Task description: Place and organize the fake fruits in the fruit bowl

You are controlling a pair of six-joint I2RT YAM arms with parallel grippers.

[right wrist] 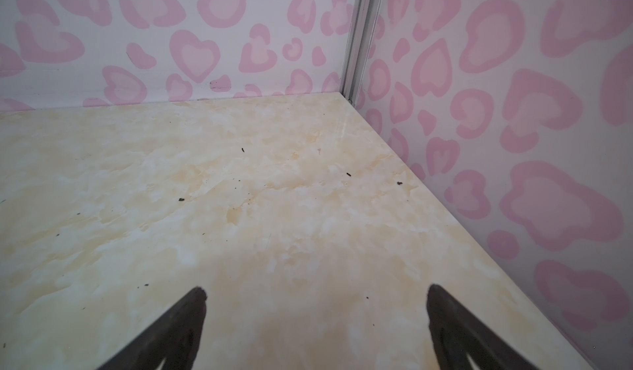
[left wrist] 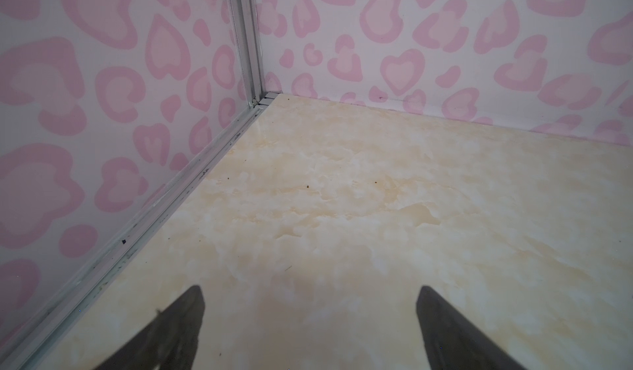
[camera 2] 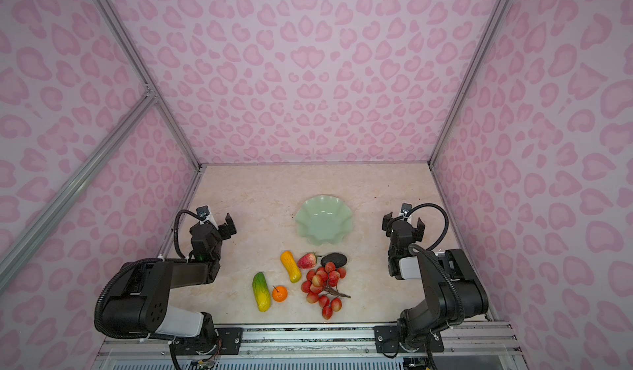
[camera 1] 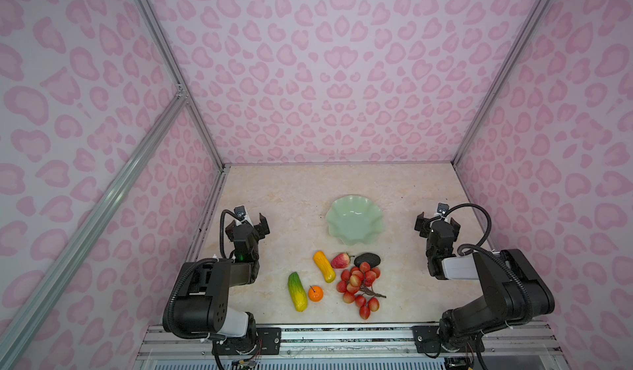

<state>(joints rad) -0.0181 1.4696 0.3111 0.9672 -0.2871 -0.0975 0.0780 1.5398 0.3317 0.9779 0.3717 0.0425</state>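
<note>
The pale mint-green fruit bowl (camera 1: pixel 354 219) (camera 2: pixel 324 220) with a wavy rim lies empty at mid-table. In front of it the fake fruits lie on the table: a green-yellow elongated fruit (camera 1: pixel 297 291) (camera 2: pixel 261 291), a yellow-orange elongated fruit (camera 1: pixel 324 266) (camera 2: pixel 290 266), a small orange (camera 1: pixel 315 293) (camera 2: pixel 280 293), a strawberry (camera 1: pixel 340 260) (camera 2: pixel 307 260), a dark avocado (camera 1: pixel 367 259) (camera 2: pixel 334 259) and a red berry bunch (camera 1: pixel 359 287) (camera 2: pixel 323 287). My left gripper (camera 1: pixel 251 221) (camera 2: pixel 218 221) (left wrist: pixel 310 294) hangs open at the left, away from everything. My right gripper (camera 1: pixel 437 221) (camera 2: pixel 403 221) (right wrist: pixel 317 294) is open at the right, empty too.
Pink heart-patterned walls (camera 1: pixel 342 77) close in the marble-look table (camera 1: pixel 291 207) on three sides, with aluminium posts (left wrist: pixel 246 42) (right wrist: pixel 359 36) in the far corners. A metal rail (camera 1: pixel 342 332) carrying both arm bases runs along the front edge.
</note>
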